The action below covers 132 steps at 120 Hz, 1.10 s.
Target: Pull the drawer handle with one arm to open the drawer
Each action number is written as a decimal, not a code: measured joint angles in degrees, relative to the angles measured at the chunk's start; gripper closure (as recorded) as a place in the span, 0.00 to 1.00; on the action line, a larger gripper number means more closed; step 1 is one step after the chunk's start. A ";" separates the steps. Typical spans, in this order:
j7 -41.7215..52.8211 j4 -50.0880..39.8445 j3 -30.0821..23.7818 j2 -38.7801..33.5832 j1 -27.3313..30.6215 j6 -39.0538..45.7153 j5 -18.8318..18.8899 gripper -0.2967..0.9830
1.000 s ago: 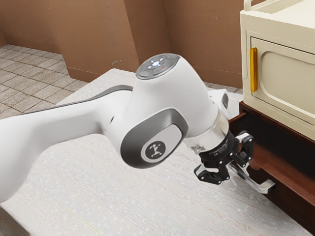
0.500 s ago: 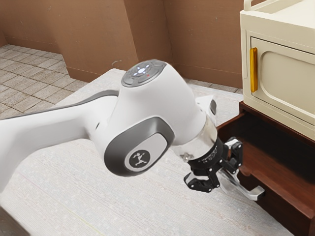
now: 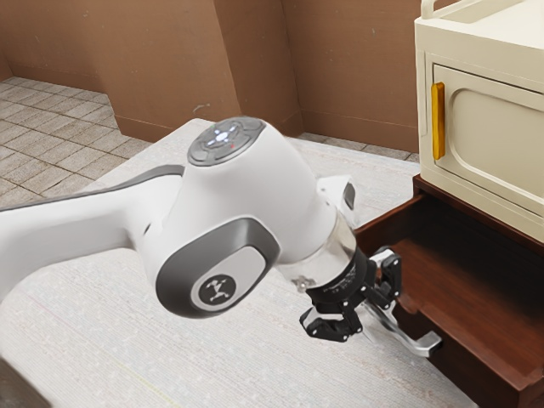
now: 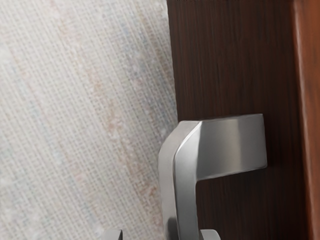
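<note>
Where the exterior view's four o'clock lies, the reddish-brown drawer (image 3: 476,293) stands open, its dark inside plain to see beneath the cream cabinet (image 3: 510,183). Its silver handle (image 3: 419,343) juts from the outer side of the drawer's front, toward half past four from the middle of that view. The black pincer (image 3: 374,313) is there too, at the near end of the handle's visible length, tilted so that it points toward about four o'clock. It is part-way open, with the handle's bar running between its two fingers (image 4: 210,235) and not clamped from both sides. In the wrist view one finger lies right beside the bar, on the side toward the drawer front, though I cannot tell whether they touch; the other stands clear of the bar, over the pale, woven-looking surface (image 3: 229,357). The handle's bent end and flat silver arm meet the dark wood of the front. In the exterior view the white robot arm (image 3: 76,238) comes in from nine o'clock, above the surface. The cabinet has an upright yellow handle (image 3: 439,121) at two o'clock, a brown wall (image 3: 357,68) rises toward one o'clock, and grey floor tiles (image 3: 47,127) lie toward ten.
</note>
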 joint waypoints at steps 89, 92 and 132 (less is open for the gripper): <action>-1.25 -6.18 0.08 -5.12 -0.87 1.83 2.06 0.67; -1.32 -6.33 0.08 -5.28 -0.88 1.85 2.09 0.67; -2.35 -8.34 0.06 -7.53 -1.53 1.73 3.20 0.67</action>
